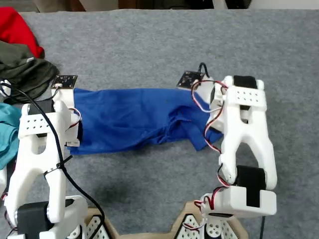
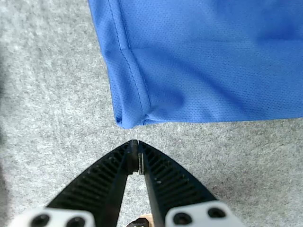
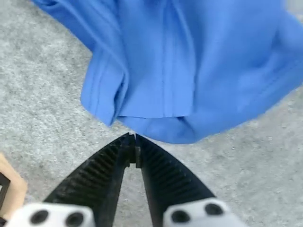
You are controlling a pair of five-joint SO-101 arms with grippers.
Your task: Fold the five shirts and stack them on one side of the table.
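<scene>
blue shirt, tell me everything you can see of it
The blue shirt is fine mesh fabric with stitched hems. It lies on the grey table as a long band between the two arms, smooth at the left arm's end, bunched and creased at the right's. The left gripper, shut, sits just off a hemmed corner, not touching; the right gripper, shut, is at the bunched edge, contact unclear.

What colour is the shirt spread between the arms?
Blue; the shirt shows best in the high view.
</scene>
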